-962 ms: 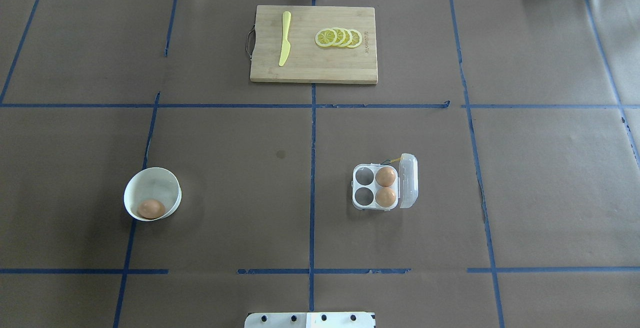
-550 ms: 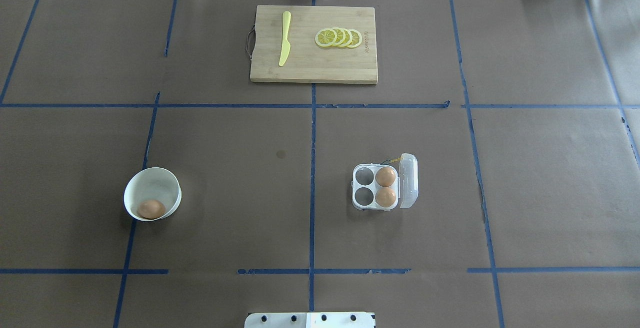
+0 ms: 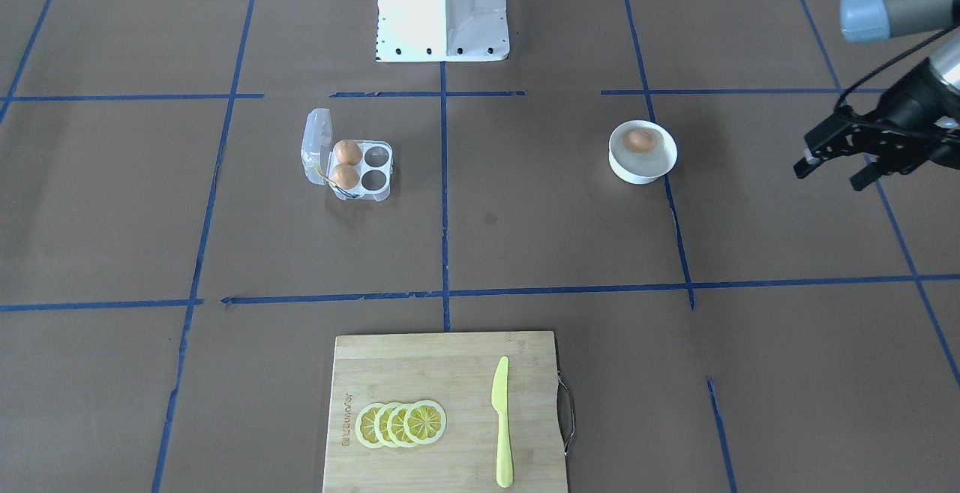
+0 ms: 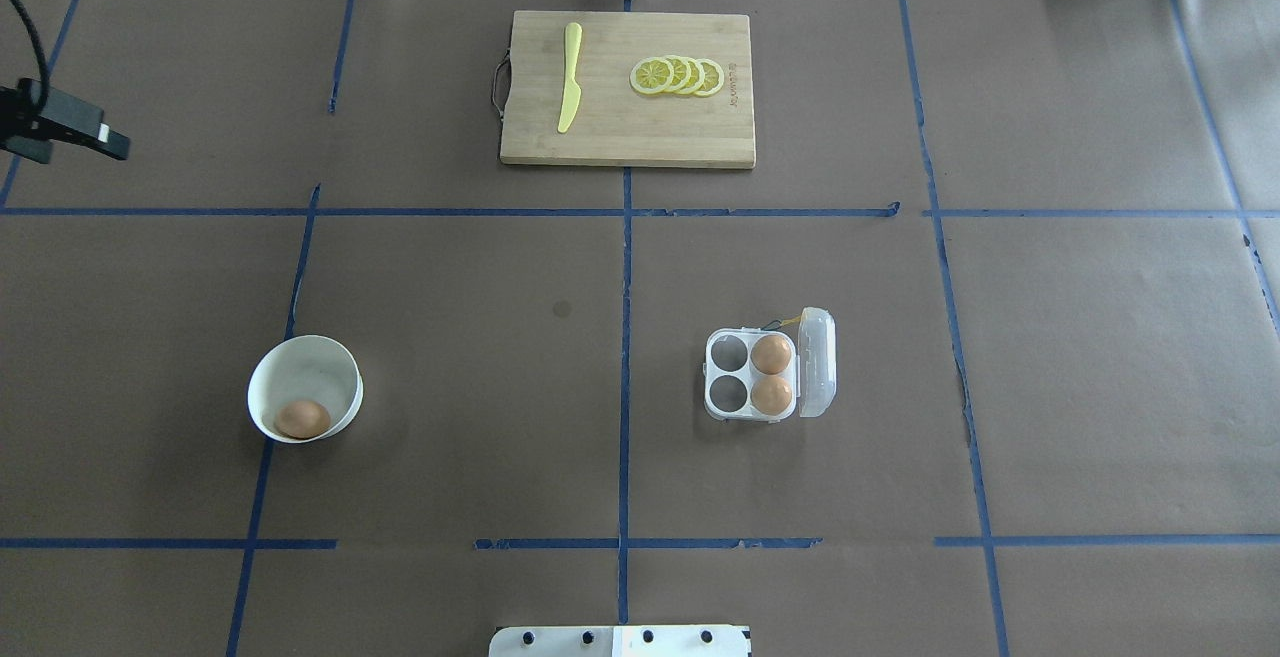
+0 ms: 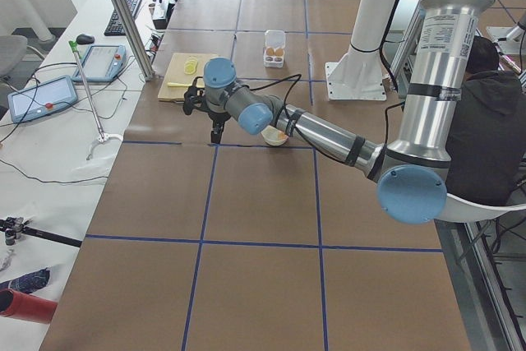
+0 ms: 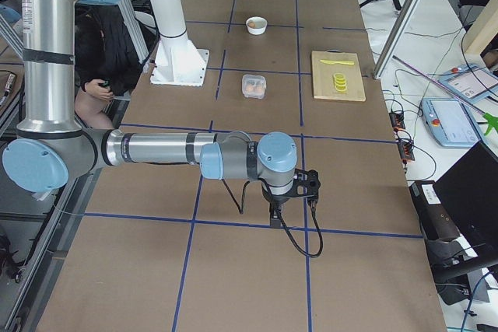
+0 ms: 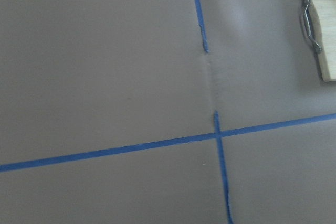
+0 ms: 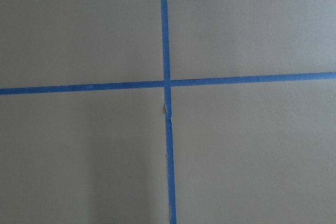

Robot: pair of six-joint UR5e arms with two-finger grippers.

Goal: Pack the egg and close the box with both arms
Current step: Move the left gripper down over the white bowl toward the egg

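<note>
One egg (image 4: 303,418) lies in a white bowl (image 4: 310,349) at the near left; it also shows in the front-facing view (image 3: 639,139). The clear box (image 4: 727,394) stands right of centre, its lid (image 4: 817,362) open to the right. Two eggs (image 4: 771,353) (image 4: 772,394) fill its right cups; the two left cups are empty. My left gripper (image 3: 831,175) hovers open and empty, well off from the bowl toward the table's left end; its tip (image 4: 70,130) shows at the overhead view's left edge. My right gripper (image 6: 274,215) shows only in the exterior right view, far from the box; it is open.
A wooden cutting board (image 4: 620,132) with a yellow knife (image 4: 570,77) and lemon slices (image 4: 678,75) lies at the far middle. The white pedestal (image 3: 442,5) stands at the near edge. Both wrist views show only brown paper and blue tape lines, save for a corner of the board in the left one.
My left gripper has come into the overhead view at its left edge. The eggs, bowl and box have not moved.
</note>
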